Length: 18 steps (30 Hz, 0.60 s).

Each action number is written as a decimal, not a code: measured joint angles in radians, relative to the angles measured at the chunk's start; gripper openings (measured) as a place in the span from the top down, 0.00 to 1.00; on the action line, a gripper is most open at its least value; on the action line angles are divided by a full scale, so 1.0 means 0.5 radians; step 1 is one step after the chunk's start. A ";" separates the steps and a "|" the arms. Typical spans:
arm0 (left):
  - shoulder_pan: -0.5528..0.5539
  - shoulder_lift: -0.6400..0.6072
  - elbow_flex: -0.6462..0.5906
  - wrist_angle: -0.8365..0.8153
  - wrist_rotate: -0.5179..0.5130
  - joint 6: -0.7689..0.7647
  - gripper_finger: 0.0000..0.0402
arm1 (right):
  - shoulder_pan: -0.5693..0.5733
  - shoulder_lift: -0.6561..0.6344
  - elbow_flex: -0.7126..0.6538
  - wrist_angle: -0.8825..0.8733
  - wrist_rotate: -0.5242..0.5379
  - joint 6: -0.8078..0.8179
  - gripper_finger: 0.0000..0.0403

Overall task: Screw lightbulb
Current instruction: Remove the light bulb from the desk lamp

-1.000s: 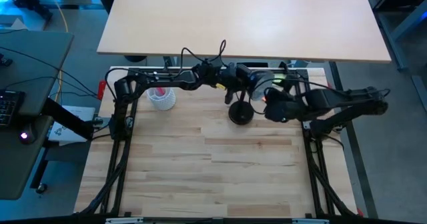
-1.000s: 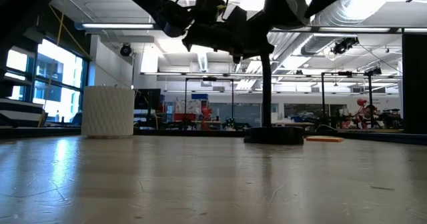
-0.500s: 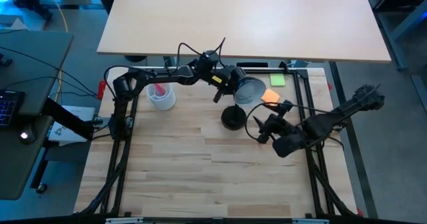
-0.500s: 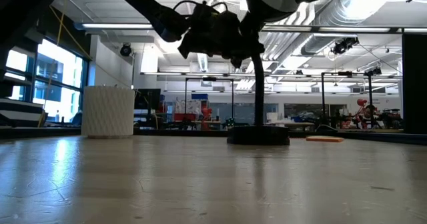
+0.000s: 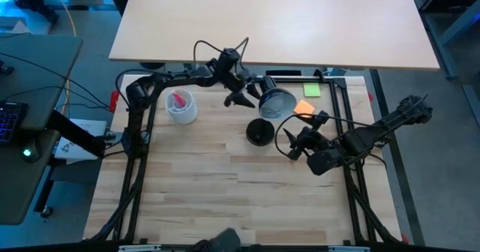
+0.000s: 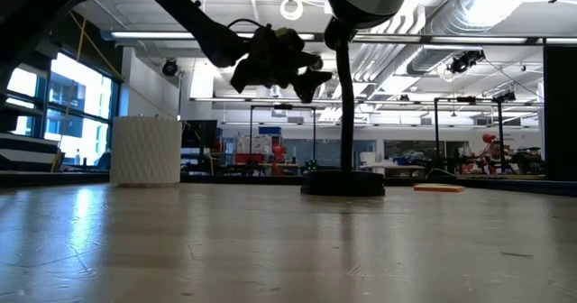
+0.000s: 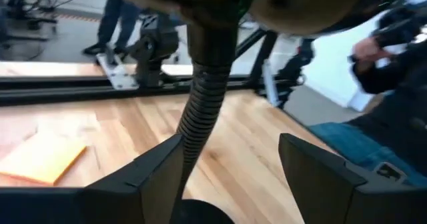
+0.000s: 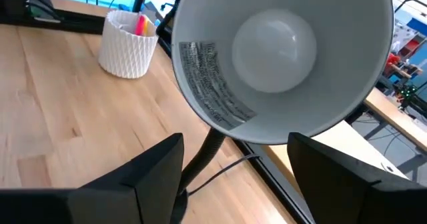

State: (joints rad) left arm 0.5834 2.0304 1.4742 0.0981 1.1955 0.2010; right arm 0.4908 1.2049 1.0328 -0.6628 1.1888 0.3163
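White lightbulb (image 8: 275,49) deep inside lamp shade (image 8: 220,111), screw base hidden.

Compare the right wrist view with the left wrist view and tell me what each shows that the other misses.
Only the right wrist view shows the lightbulb seated inside the lamp shade, plus the white cup holding pink items. Only the left wrist view shows the orange pad on the table and a person's legs beyond the frame. Both show the lamp's ribbed flexible neck, the wooden tabletop, and their own gripper's open fingers: left gripper, right gripper.
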 joint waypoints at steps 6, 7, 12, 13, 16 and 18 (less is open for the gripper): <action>0.070 -0.004 0.002 0.272 0.106 -0.145 0.39 | -0.059 0.000 0.000 0.115 0.064 -0.021 0.34; 0.057 -0.005 0.003 0.369 0.107 -0.201 0.39 | -0.086 0.000 0.000 0.170 0.056 -0.039 0.34; -0.013 -0.011 0.006 0.699 0.112 -0.361 0.39 | -0.225 0.000 0.000 0.582 -0.157 -0.558 0.34; -0.026 -0.011 0.006 0.731 0.102 -0.386 0.39 | -0.238 0.000 0.000 0.670 -0.165 -0.707 0.34; -0.056 -0.011 0.006 0.746 0.080 -0.396 0.39 | -0.261 0.000 0.000 0.910 -0.142 -1.230 0.34; -0.075 -0.011 0.006 0.745 0.076 -0.396 0.39 | -0.267 0.000 0.000 1.018 -0.126 -1.512 0.34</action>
State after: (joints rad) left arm 0.5460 2.0247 1.4773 0.4706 1.2337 0.0032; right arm 0.3573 1.2049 1.0328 -0.1538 1.1256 -0.4398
